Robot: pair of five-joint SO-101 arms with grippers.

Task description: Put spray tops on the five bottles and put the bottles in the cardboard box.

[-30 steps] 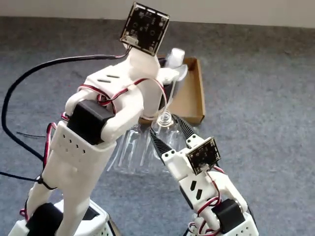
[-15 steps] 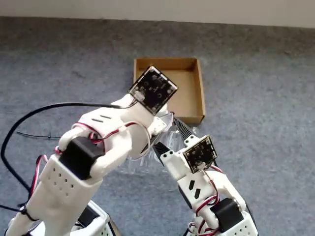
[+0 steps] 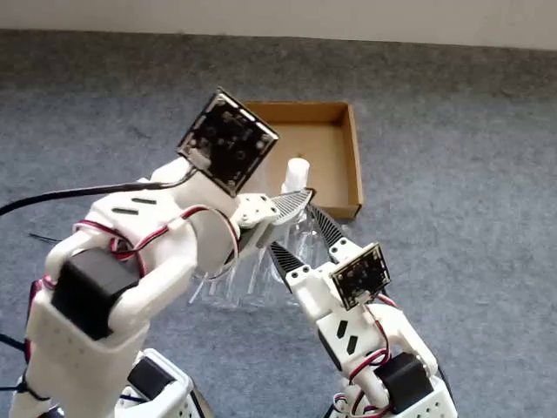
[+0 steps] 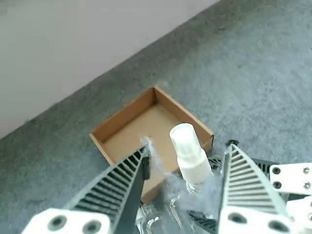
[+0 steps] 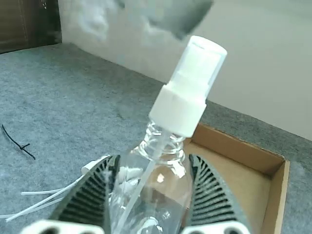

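1. Right, the step in hand looks like seating the white plastic spray top (image 5: 187,97) on the clear plastic bottle (image 5: 161,195); the top sits on the neck at a lean with bare thread below its collar, so I'd judge it not screwed down.
2. Your right gripper (image 5: 153,158) is pinched on the bottle's shoulder; the bottle stands upright over the grey carpet (image 3: 452,174), just beside the near wall of the open brown cardboard box (image 3: 352,157).
3. Your left gripper (image 4: 187,151) is spread, one jaw on either side of the spray top; neither seems to touch it.
4. Square the left jaws on the wide collar, not the thin nozzle head; close gently; straighten the top before you turn it, or the thread will probably cross.
5. Hold the right grip firm during the twist; thin clear plastic likely dents, and it spins if held loosely.
6. Other clear bottles (image 3: 248,279) lie on the carpet under the left arm, with loose white dip tubes (image 5: 39,207) nearby; most of the task looks undone.
7. For boxing, lift the bottle well over the wall; catching the rim could tip the box.
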